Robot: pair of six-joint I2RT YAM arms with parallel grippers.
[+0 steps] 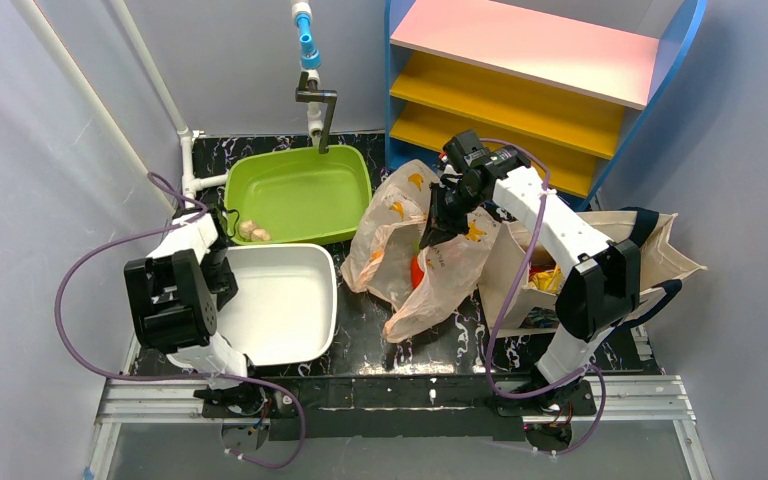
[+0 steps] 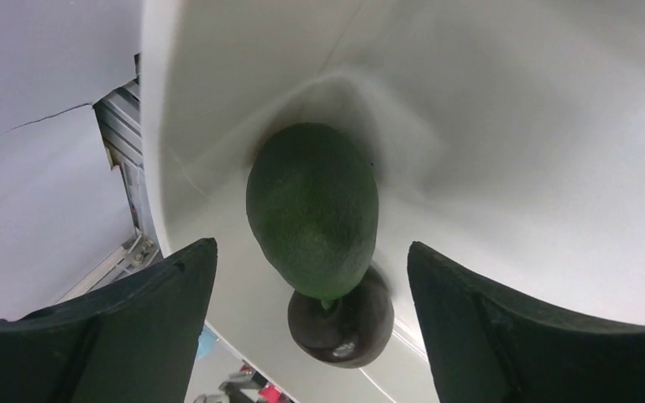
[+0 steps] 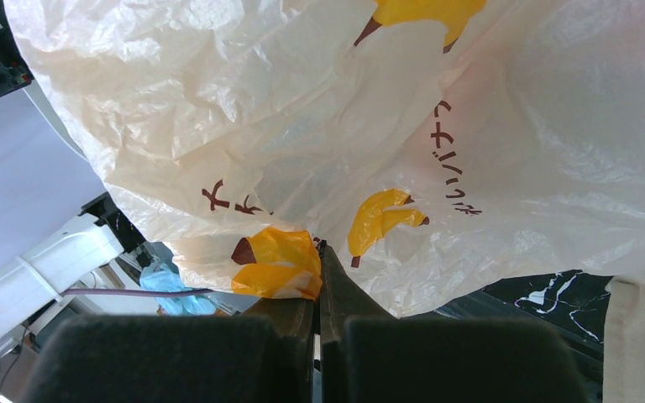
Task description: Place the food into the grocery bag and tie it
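The left tool hangs wide open inside the white tub, gripping nothing. A dark green fruit lies between and just ahead of its fingers, touching neither. A dark brown ball sits against the fruit's near end. Further right, the right tool is closed on a fold of the grocery bag. The thin plastic is pinched at its tips and drapes below it onto the counter. Something red shows through the bag just below the tool. A canvas tote stands to this tool's right.
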